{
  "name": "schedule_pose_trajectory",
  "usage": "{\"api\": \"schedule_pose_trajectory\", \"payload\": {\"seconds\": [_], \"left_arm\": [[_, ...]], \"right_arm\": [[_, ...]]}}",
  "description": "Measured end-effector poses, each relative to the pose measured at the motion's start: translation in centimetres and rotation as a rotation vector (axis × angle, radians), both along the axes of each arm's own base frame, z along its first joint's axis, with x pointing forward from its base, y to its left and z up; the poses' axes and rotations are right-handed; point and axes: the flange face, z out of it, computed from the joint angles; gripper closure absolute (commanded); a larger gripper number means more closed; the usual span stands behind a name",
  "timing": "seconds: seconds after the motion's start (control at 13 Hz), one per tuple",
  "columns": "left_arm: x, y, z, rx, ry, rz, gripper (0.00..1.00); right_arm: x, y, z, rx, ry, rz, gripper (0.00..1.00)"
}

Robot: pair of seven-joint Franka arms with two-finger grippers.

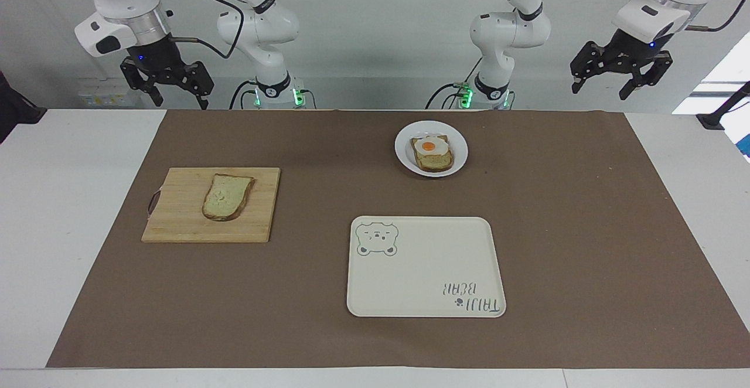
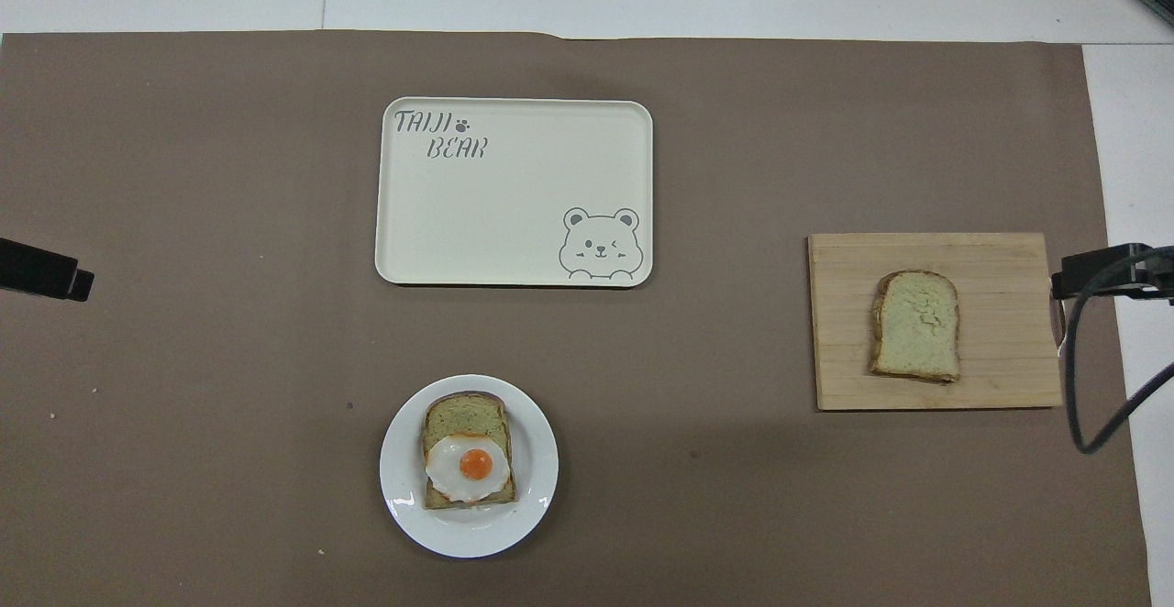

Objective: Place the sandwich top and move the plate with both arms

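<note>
The sandwich top (image 1: 227, 196) (image 2: 915, 325), a plain bread slice, lies on a wooden cutting board (image 1: 176, 224) (image 2: 844, 378) toward the right arm's end of the table. The white plate (image 1: 404, 156) (image 2: 404, 497) sits near the robots and carries a toast slice with a fried egg (image 1: 432, 152) (image 2: 468, 465). My right gripper (image 1: 179, 98) is open and empty, raised midway between the table's robot side and far side, at the board's end. My left gripper (image 1: 603, 86) is open and empty, raised at the left arm's end. Both arms wait.
A cream rectangular tray with a bear drawing (image 1: 428, 276) (image 2: 514, 222) lies farther from the robots than the plate. A brown mat (image 1: 586, 230) covers most of the white table. A cable (image 2: 1078, 387) hangs beside the board.
</note>
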Motion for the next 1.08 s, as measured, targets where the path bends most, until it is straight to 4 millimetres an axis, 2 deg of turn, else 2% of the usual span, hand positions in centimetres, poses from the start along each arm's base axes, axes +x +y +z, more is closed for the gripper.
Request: {"api": "schedule_pose_trajectory", "payload": {"seconds": [0.46,1.08], "left_arm": [[-1.4,0.1,-0.9,0.004,0.041,0.000,0.00],[-1.4,0.0,-1.1,0.004,0.044,-0.001,0.00]], "right_arm": [[0.0,0.0,-0.1,0.000,0.002,0.000,0.00],[0.0,0.1,-0.5,0.004,0.011,0.001,0.00]]}}
